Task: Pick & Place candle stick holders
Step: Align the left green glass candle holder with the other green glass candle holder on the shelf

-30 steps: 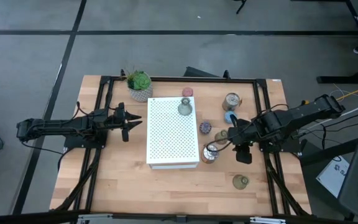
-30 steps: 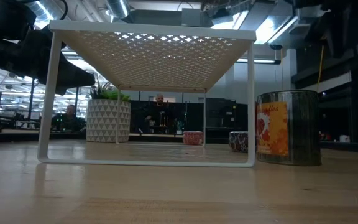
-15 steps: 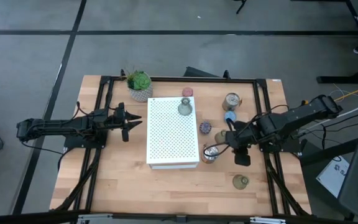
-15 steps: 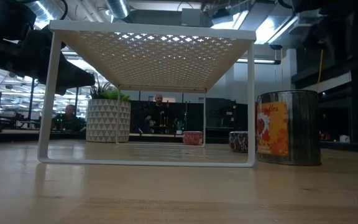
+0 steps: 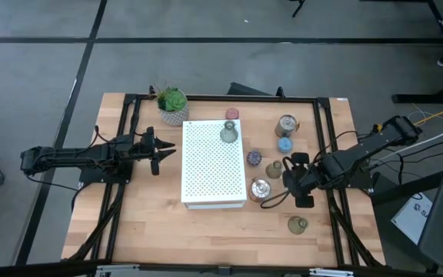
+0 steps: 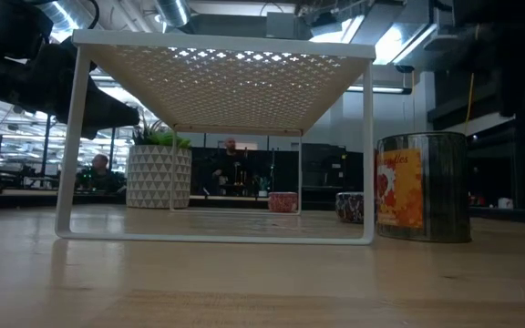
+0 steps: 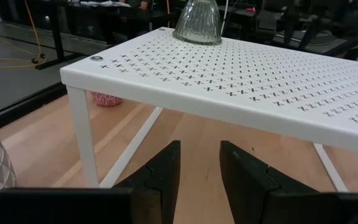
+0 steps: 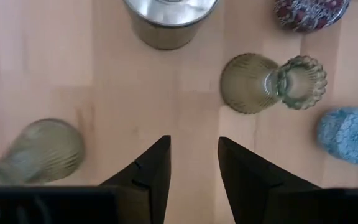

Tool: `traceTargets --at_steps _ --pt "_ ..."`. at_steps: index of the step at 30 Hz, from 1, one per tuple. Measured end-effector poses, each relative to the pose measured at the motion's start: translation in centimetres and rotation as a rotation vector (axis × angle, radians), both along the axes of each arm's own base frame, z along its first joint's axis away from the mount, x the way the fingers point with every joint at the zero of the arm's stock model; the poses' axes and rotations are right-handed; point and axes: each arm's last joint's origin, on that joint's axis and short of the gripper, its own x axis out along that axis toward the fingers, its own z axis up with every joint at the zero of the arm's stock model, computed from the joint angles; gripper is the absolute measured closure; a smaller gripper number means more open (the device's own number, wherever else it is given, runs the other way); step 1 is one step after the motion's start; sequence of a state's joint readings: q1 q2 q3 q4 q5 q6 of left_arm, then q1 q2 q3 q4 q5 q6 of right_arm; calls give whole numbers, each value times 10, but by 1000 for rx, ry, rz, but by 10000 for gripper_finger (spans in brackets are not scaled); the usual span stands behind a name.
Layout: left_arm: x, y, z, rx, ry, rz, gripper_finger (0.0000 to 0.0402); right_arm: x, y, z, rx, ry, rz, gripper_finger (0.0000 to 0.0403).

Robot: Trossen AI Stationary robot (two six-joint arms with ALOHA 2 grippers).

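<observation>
My right gripper (image 5: 289, 178) is open and empty and points down over bare wood (image 8: 193, 165). Around it stand a silvery metal holder (image 8: 169, 18), an olive-green glass holder (image 8: 272, 81), a second olive one (image 8: 42, 152), a purple holder (image 8: 309, 12) and a blue one (image 8: 352, 134). A third olive glass holder (image 5: 228, 131) stands on the white perforated box (image 5: 214, 163). A pink holder (image 5: 231, 114) and a second silvery one (image 5: 286, 125) stand at the far side. My left gripper (image 5: 158, 151) is open and empty, level, left of the box (image 7: 241, 81).
A green plant in a white pot (image 5: 173, 104) stands at the far left corner of the box. The low view shows the box's legs (image 6: 369, 146), the silvery holder with an orange label (image 6: 422, 187) and people in the room behind. Bare wood lies along the near edge.
My right gripper has drawn back from the silvery holder beside the box, toward the table's near edge and a little to the right. It stays open. That holder now shows in full in the high view.
</observation>
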State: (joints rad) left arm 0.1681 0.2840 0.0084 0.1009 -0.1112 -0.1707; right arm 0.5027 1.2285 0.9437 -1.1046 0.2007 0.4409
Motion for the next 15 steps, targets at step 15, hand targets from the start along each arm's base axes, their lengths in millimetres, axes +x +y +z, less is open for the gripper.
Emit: traceTargets --at_steps 15 --pt "0 0 0 0 0 0 294 14 -15 -20 -163 -112 12 268"
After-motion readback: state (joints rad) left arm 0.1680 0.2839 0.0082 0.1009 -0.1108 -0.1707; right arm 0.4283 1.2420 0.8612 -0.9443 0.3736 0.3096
